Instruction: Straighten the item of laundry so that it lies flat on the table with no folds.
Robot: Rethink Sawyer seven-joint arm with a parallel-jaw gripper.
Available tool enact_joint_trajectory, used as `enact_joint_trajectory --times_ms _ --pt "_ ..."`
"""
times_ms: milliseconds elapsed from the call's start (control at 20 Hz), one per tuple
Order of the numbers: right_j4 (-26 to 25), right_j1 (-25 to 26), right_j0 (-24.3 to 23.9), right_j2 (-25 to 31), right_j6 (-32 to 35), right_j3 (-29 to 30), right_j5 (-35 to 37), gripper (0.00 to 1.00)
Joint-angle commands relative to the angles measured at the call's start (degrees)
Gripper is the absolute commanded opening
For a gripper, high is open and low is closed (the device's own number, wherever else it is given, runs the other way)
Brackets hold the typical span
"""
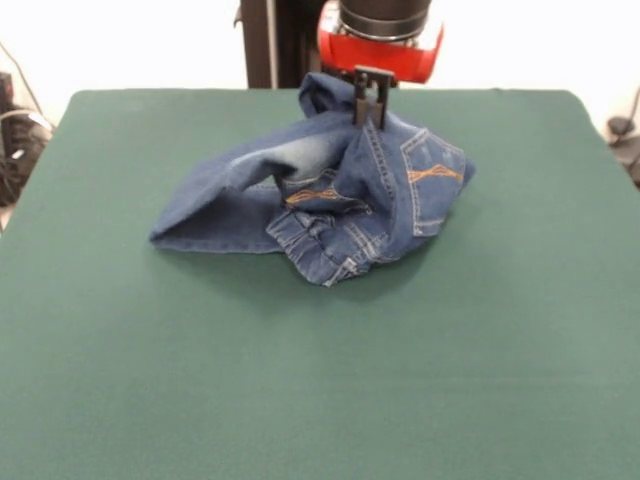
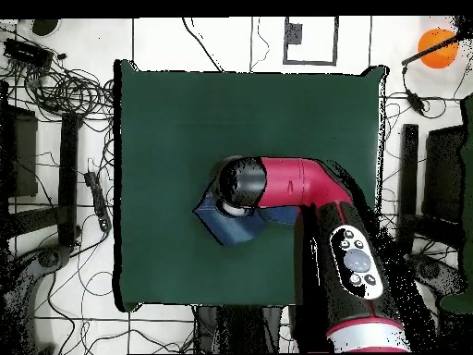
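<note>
Hand [image 1: 369, 112] raised over the table, holding the jeans [image 1: 320, 200] up, black fingers closed on a raised ridge of denim at the seat seam — pinching the fabric, judging by how the cloth peaks up right at the tips in the front view. Makes sense as a grab point: lifting or dragging from a high fold probably lets the rest of the heap slide out under its own weight. Arm [image 2: 296, 185] coming across from the base side in the overhead view and covering most of the garment there, so only a blue corner [image 2: 226, 222] poking out below the wrist. Jeans held roughly mid-desk [image 1: 320, 400], a bit toward the robot's side, loads of bare green felt all around — plenty of room to spread things out. As for the look of them: a crumpled mound, nowhere near flat. One leg folded over and stretching out to the picture's left in the front view, with a pale faded patch along its top. Back pocket [image 1: 435, 178] with orange criss-cross stitching facing up on the right, another bit of orange stitching showing in the middle, and the bunched elastic waistband tucked at the near edge. Several layers stacked on each other, so expect more than one pull to be needed. Can't tell where the second leg runs — buried somewhere in the pile.
</note>
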Motion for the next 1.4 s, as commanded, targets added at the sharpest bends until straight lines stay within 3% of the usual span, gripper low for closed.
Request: enact_joint_trajectory --times_ms 50,550,1050,1400 --pt "5.6 3.4 5.0 4.5 6.1 -5.7 7.3 0.00" --pt "10.2 4.2 8.6 2.2 11.1 -7.1 4.8 0.00" --pt "12.2 4.9 10.4 0.4 11.0 -8.9 4.7 0.00" --pt "12.3 4.0 10.7 -0.3 10.2 -6.9 2.5 0.00"
